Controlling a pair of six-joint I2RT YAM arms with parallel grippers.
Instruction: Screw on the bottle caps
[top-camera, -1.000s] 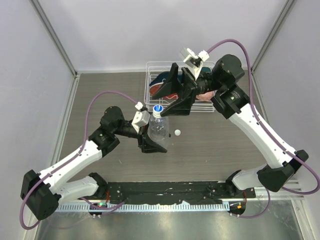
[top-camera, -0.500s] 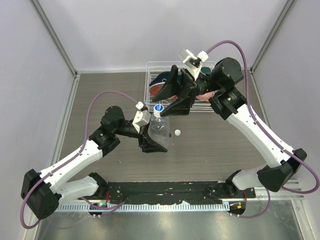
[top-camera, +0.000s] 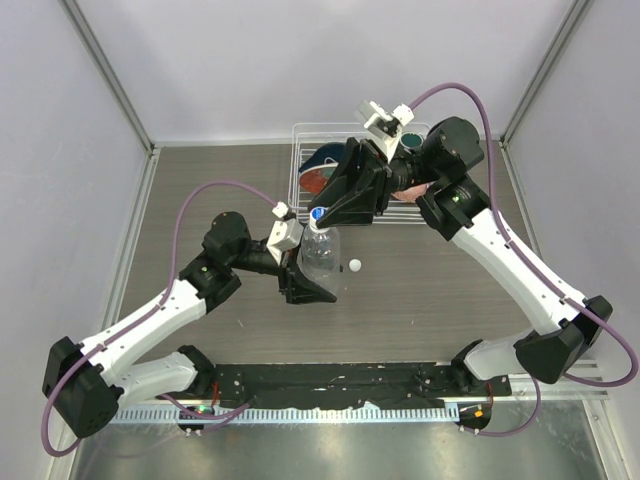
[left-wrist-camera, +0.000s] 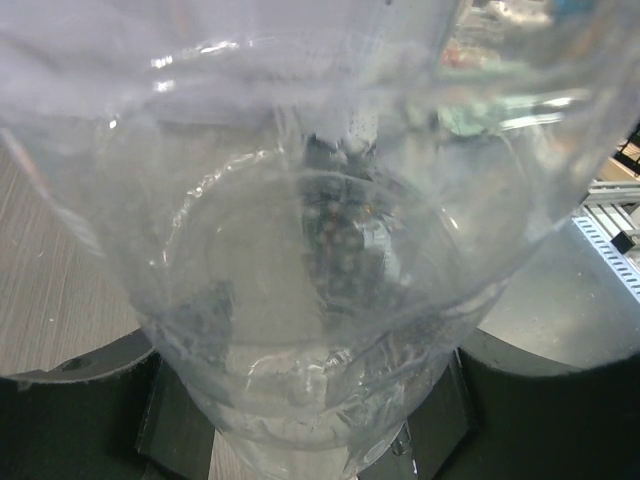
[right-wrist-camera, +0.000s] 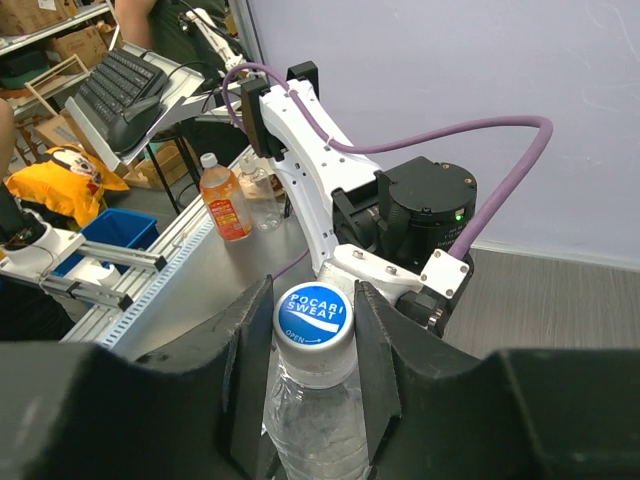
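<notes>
A clear plastic bottle (top-camera: 321, 256) is held upright above mid-table, and my left gripper (top-camera: 308, 278) is shut on its lower body. In the left wrist view the bottle (left-wrist-camera: 300, 250) fills the frame, with the left gripper (left-wrist-camera: 310, 425) round its base. A blue-topped bottle cap (top-camera: 317, 214) sits on the neck. My right gripper (top-camera: 320, 213) comes in from the back right and is shut on that cap. In the right wrist view both fingers of the right gripper (right-wrist-camera: 313, 300) press the sides of the cap (right-wrist-camera: 313, 315), above the bottle (right-wrist-camera: 315, 425). A second, white cap (top-camera: 354, 265) lies loose on the table just right of the bottle.
A white wire basket (top-camera: 300, 135) with red and blue items stands at the back, under the right arm. Metal rails run along the table's near edge (top-camera: 350, 410). An orange-labelled bottle (right-wrist-camera: 222, 205) stands off the table beyond the left arm.
My right gripper has come down a little onto the bottle's top and closed its fingers on the cap. The left arm and the bottle have stayed put.
</notes>
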